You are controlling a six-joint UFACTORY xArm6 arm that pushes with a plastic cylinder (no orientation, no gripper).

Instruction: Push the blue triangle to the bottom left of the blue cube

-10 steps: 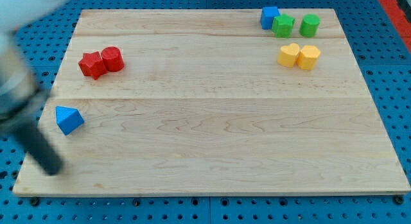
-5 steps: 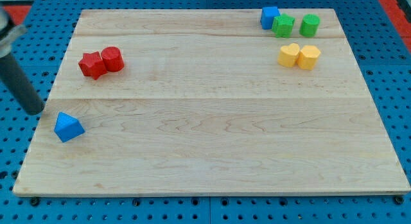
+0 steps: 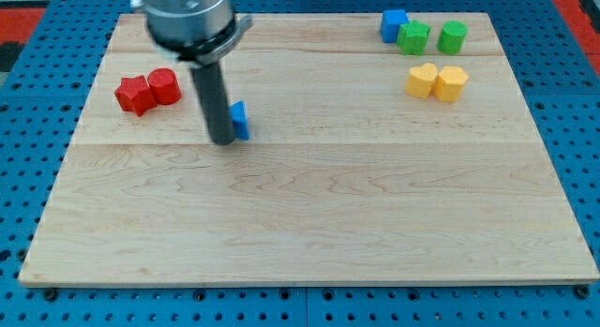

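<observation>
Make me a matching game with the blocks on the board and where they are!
Things:
1. blue triangle
2. blue cube
3. red blocks
4. yellow blocks

Places:
A. the view's top right corner area
B. the view's left side
C. right beside my tip
D. below the green blocks

Pairs: 1-C, 2-A, 3-B, 4-D

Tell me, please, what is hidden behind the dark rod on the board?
Behind my tip sits the blue triangle, touching the rod on the view's right. Only its right part shows; the rest is covered, so its full shape cannot be seen. The wooden board lies beneath.
</observation>
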